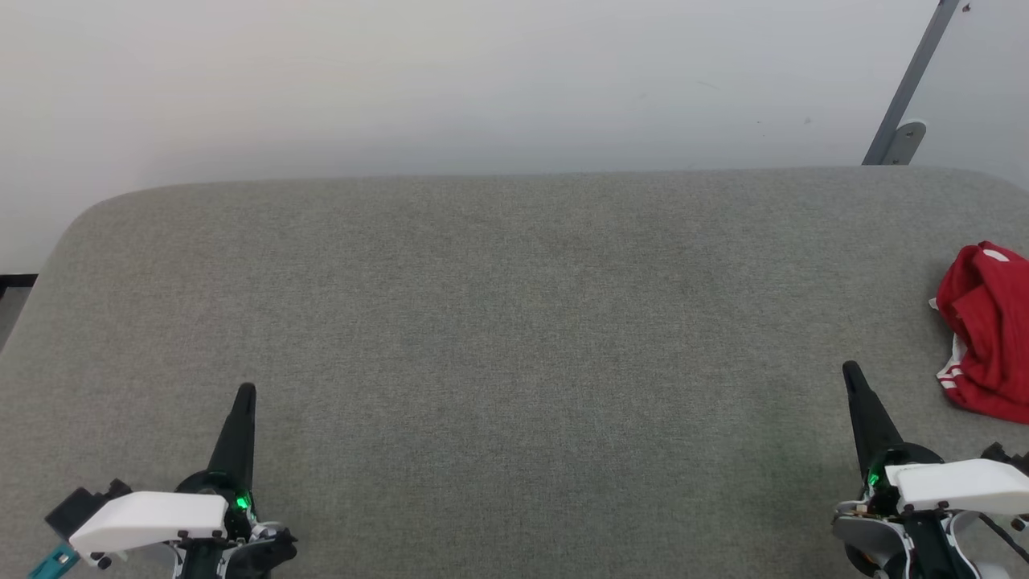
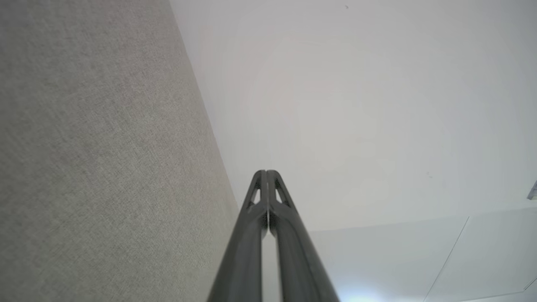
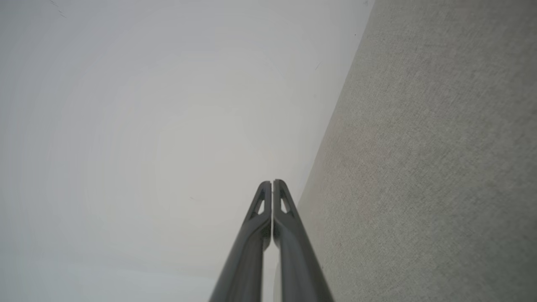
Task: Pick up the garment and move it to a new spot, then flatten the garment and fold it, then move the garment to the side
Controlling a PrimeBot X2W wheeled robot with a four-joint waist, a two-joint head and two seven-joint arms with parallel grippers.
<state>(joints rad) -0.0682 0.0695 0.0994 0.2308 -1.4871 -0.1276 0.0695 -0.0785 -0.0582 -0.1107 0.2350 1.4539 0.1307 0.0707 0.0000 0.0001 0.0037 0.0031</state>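
A grey cloth-covered table runs out to a pale wall, with a slanted metal bar at the far right. The garment lies crumpled at the table's right edge, near the right gripper and slightly farther out. The left gripper sits near left, well apart from it. Both grippers point toward the wall, fingers pressed together, holding nothing.

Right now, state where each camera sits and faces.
Head view: on the head, looking down at the grey surface, red garment at right; left gripper and right gripper below.
Left wrist view: on that wrist, along shut fingers toward the wall.
Right wrist view: on that wrist, along shut fingers toward the same wall.
All three share the surface and wall.
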